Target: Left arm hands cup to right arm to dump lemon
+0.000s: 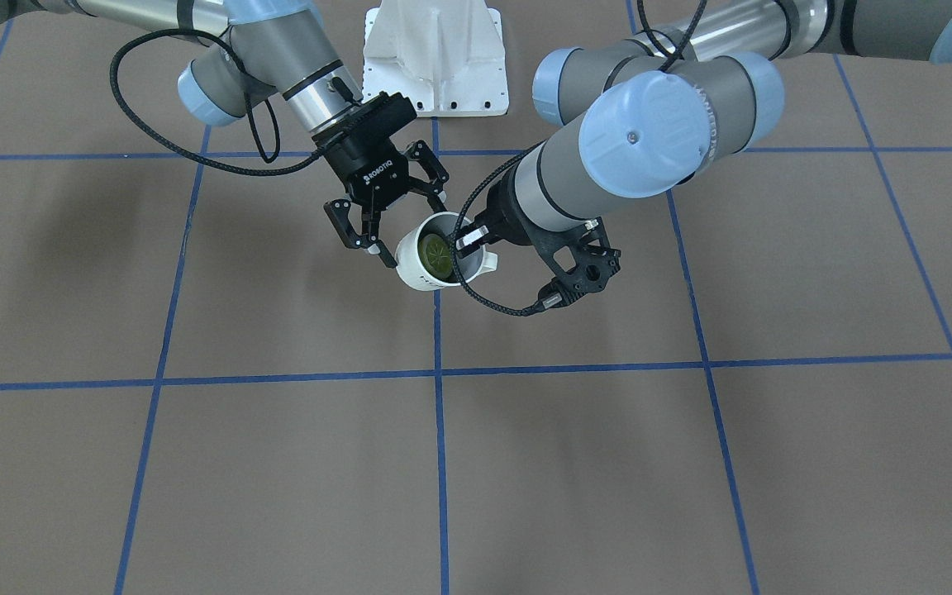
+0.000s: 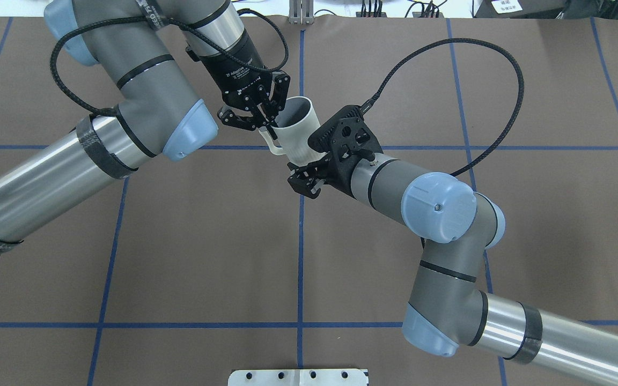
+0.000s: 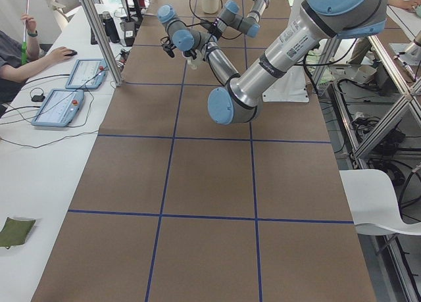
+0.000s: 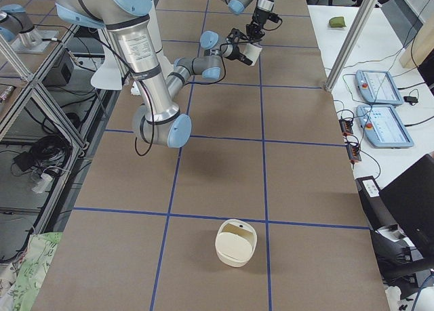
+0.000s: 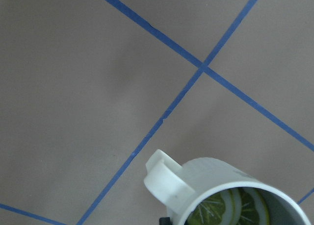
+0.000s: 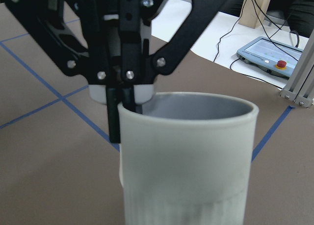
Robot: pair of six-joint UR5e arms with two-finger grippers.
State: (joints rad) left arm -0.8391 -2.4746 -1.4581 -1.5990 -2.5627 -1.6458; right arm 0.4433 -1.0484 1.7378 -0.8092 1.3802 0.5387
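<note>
The white cup [image 1: 422, 277] hangs tilted above the table's middle, and the yellow-green lemon [image 1: 436, 252] lies inside it. My left gripper [image 1: 466, 240] is shut on the cup's rim next to the handle; it also shows in the overhead view [image 2: 266, 120]. My right gripper [image 1: 406, 223] is open, with its fingers on either side of the cup's lower body [image 2: 298, 131]. The left wrist view shows the handle, the rim [image 5: 196, 181] and the lemon slices [image 5: 230, 210]. In the right wrist view the cup [image 6: 186, 156] fills the lower middle of the frame, and the left fingers [image 6: 125, 95] pinch its far rim.
The brown table [image 1: 278, 463] carries a blue tape grid. The robot's white base plate [image 1: 435, 58] sits at the far edge. A cream open container [image 4: 236, 242] stands on the table near its right end. Operator tablets [image 4: 380, 87] lie on a side bench.
</note>
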